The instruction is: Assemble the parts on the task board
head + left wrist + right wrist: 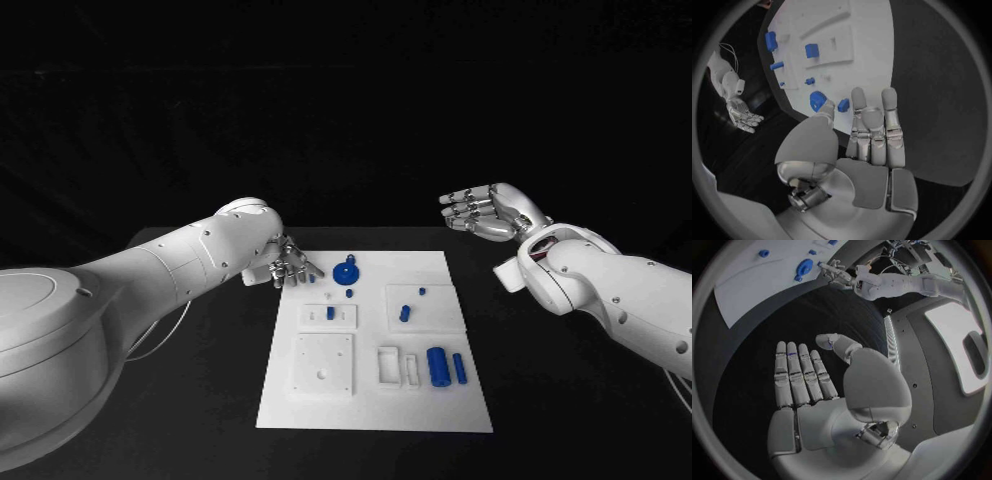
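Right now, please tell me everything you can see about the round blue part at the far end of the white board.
The round blue part looks like a plastic disc with a small tab projecting from its rim. It lies flat near the far edge of the task board, apart from the other blue pieces. The left hand hovers just beside it, fingers apart; whether they touch it cannot be told.

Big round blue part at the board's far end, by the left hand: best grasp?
Probably pinch the round blue part across its disc rim, from above, with the left hand beside it. It seems to lie flat on the task board; its small tab looks too slight to hold.
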{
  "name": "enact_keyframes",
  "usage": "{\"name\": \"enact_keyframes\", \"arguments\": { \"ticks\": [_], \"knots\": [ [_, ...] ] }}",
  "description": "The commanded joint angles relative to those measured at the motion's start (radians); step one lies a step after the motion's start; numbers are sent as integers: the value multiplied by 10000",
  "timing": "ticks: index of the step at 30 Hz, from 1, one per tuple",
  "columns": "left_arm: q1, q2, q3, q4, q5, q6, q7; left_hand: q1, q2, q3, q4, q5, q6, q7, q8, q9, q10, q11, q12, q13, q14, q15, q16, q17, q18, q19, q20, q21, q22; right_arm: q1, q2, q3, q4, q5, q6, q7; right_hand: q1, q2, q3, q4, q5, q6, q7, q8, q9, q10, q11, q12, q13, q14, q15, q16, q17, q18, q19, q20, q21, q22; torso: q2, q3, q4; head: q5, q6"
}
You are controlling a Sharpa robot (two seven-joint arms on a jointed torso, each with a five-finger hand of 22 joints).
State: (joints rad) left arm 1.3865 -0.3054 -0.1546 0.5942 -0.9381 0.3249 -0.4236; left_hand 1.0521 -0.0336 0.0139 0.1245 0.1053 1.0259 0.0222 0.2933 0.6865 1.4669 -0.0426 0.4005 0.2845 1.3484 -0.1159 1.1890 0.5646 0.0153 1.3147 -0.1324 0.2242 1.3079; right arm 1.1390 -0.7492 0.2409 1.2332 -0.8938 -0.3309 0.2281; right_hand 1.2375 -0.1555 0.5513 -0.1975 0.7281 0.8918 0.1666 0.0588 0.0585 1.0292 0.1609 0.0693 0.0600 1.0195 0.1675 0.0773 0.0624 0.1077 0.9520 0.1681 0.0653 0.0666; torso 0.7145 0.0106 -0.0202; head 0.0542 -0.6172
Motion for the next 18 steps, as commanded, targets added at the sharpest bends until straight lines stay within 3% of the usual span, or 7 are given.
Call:
{"name": "enact_keyframes", "arguments": {
  "ticks": [1,6,18],
  "knots": [
    [-27,41,0,-2,124,133,177,22,128,-21,-83,44,-8,38,-78,-78,300,2,-65,-20,-62,32,-14,-21,-153,-60,11,43,184,1,10,7,-5,-57,12,76,-17,27,-87,2,46,-61,11,-15,-11,-80,-24,-17,-15,-57,-9,-35,-13,123,-45,-3,11,-17,2,4,6,1,-1],
    [-43,46,0,-29,274,80,222,85,373,-200,-301,71,41,65,-291,-325,313,12,-95,-27,-63,39,-11,-48,-148,-54,17,25,183,1,24,7,-30,-55,13,77,-17,27,-87,2,46,-61,11,-15,-11,-80,-24,-17,-15,-57,-9,-35,-13,123,-45,-3,11,-17,-1,11,23,-29,-30],
    [-49,26,2,-94,583,-260,336,252,881,-518,-707,99,-3,103,-405,-484,295,28,-127,-35,-66,51,-13,-72,-139,-42,27,0,185,1,72,7,-91,-50,31,77,1,36,-81,0,65,-74,13,-18,-12,-81,-22,-17,-15,-58,-7,-35,-14,125,-42,-4,12,-16,8,9,34,-68,-34]
  ]
}}
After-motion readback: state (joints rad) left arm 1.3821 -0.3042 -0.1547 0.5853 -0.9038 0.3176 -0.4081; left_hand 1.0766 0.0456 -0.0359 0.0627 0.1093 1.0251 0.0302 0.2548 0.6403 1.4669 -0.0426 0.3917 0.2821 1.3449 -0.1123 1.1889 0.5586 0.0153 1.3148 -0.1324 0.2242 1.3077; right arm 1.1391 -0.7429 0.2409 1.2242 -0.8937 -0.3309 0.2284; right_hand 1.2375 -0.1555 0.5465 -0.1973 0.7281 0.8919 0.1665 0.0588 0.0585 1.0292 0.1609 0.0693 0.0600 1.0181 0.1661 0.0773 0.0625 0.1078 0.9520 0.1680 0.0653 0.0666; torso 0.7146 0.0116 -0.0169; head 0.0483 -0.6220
